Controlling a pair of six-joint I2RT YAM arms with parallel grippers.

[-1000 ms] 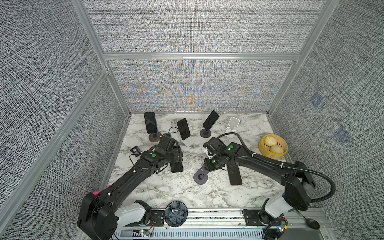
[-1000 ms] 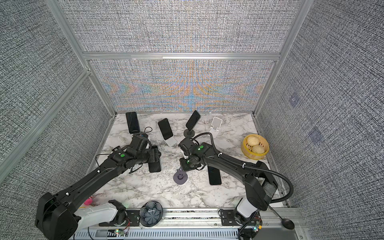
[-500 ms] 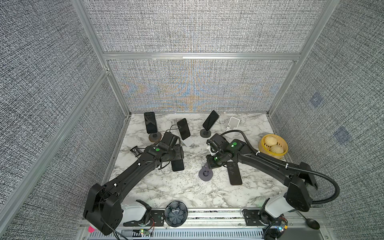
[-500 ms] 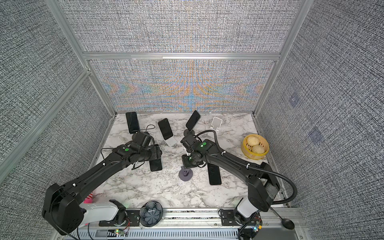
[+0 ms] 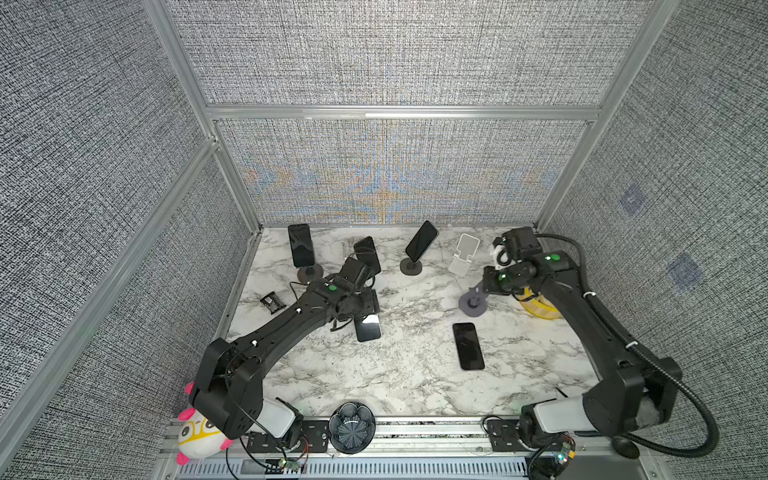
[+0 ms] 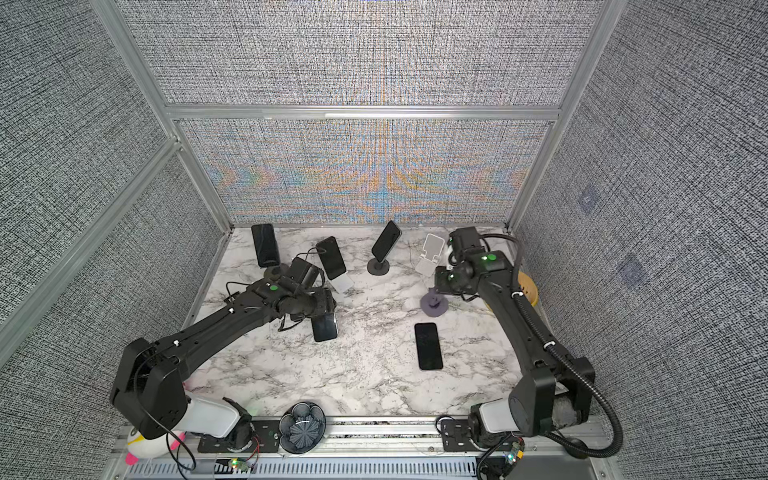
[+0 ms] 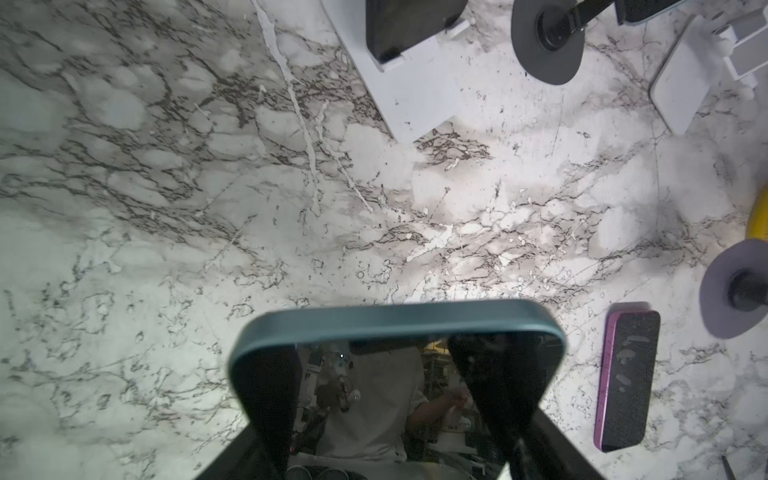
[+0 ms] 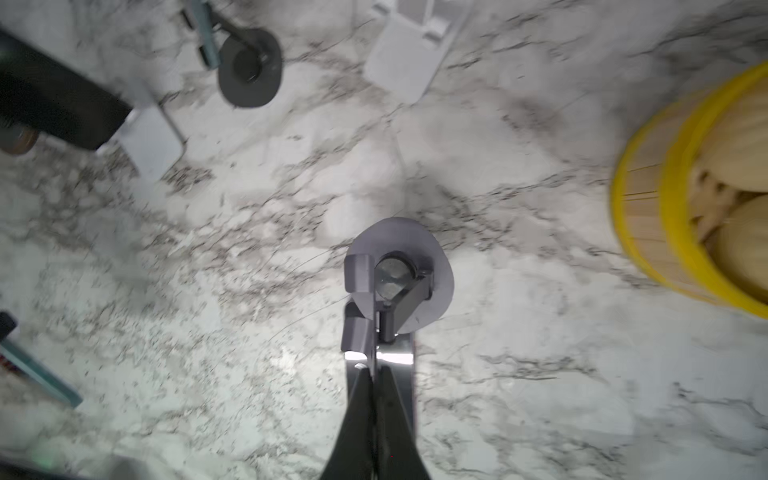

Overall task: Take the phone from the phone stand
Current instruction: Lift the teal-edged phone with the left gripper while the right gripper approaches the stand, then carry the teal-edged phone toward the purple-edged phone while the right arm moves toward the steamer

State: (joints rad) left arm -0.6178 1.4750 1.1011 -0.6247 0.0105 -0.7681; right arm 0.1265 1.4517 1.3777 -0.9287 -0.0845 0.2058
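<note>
Left of centre: left gripper [image 5: 365, 305] low over marble table [image 5: 399, 374], fingers [image 7: 266, 399] spread wide and clamped on long edges of teal-rimmed phone [image 5: 368, 329], screen up. Further right, purple-edged phone [image 5: 468, 345] flat on marble. Beyond it, well apart from held handset, grey round-base phone stand [image 5: 473, 302]; right gripper [image 5: 482, 287] pinched tight on its upper bracket. Yellow basket [image 5: 540, 309] just beside, partly behind arm.

left gripper [image 7: 374, 353] clamped wide, right gripper [image 8: 376, 365] closed
</note>
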